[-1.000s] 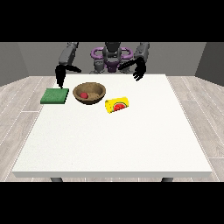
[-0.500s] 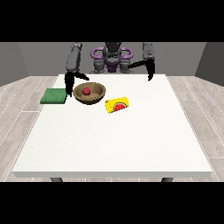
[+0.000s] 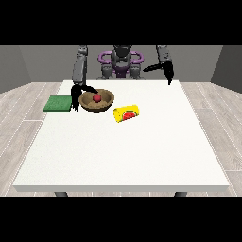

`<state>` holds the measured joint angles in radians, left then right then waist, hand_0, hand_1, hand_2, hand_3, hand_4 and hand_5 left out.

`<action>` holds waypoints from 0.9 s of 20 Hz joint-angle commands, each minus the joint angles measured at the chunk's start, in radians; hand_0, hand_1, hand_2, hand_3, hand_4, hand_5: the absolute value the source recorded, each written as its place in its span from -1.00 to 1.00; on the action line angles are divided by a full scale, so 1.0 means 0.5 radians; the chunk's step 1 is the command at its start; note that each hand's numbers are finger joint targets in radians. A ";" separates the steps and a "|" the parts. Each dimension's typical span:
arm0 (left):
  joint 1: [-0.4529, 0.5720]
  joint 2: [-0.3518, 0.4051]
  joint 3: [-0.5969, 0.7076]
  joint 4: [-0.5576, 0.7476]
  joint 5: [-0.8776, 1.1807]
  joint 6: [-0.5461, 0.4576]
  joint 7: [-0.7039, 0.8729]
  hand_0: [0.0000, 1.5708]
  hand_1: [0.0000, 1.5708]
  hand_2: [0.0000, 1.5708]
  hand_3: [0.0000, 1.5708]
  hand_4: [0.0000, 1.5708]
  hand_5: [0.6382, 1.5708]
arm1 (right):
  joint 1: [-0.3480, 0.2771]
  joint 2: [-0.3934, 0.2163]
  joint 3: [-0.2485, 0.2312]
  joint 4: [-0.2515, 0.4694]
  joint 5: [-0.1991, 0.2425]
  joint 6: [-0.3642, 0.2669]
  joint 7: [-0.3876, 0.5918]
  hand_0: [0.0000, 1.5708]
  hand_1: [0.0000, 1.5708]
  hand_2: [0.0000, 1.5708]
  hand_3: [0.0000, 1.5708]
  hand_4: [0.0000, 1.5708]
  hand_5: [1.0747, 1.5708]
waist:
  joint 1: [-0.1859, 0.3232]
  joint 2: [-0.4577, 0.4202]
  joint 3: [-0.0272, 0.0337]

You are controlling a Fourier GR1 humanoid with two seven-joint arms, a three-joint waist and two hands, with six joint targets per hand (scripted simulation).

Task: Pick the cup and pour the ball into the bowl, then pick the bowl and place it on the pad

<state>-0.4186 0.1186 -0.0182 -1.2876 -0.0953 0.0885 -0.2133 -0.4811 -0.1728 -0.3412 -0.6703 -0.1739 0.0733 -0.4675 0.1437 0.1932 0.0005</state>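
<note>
A small red ball (image 3: 97, 98) is seen lying inside the round brown wooden bowl (image 3: 107, 103), which rests on the large white table (image 3: 123, 151) near its far left part. The pouring step is therefore judged done, and the bowl is what remains to be carried. The yellow cup with a watermelon print (image 3: 126, 113) lies on its side just beside the bowl, toward the view's right, its long axis running roughly left to right. The flat green square pad (image 3: 58, 103) lies just to the bowl's left. Between pad and bowl, the hand at the view's left (image 3: 75, 98) is lowered against the bowl's left rim, with its thumb arched over the rim and its fingers hanging down outside; whether the rim is actually pinched cannot be told. This hand is plainly the nearer one. The hand at the view's right (image 3: 167, 72) is held raised, well apart, its fingers pointing down and relaxed.
</note>
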 commanded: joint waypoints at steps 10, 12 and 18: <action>-0.082 0.016 -0.004 -0.184 0.026 -0.082 0.020 -1.00 -1.00 -1.00 -1.00 -0.40 0.99 | 0.064 -0.110 0.070 0.366 0.248 -0.552 0.107 1.00 1.00 1.00 0.38 0.08 0.73 | 0.140 0.172 -0.007; -0.053 0.011 -0.035 -0.192 0.030 -0.118 0.013 -1.00 -1.00 -1.00 -1.00 -0.28 0.95 | 0.090 -0.169 0.130 0.352 0.378 -0.744 0.101 1.00 1.00 1.00 1.00 0.17 0.86 | 0.219 0.161 -0.010; -0.007 0.014 0.010 -0.038 0.061 -0.143 0.000 -1.00 -1.00 -1.00 -1.00 0.14 0.77 | -0.007 -0.236 0.265 0.268 0.544 -0.977 0.544 1.00 1.00 1.00 0.60 0.14 0.98 | 0.206 -0.068 -0.011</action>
<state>-0.4395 0.1243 -0.0305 -1.3478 -0.0754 0.0217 -0.1984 -0.4802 -0.2715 -0.2571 -0.5842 0.0358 -0.3515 -0.3855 0.2506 0.1925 -0.0349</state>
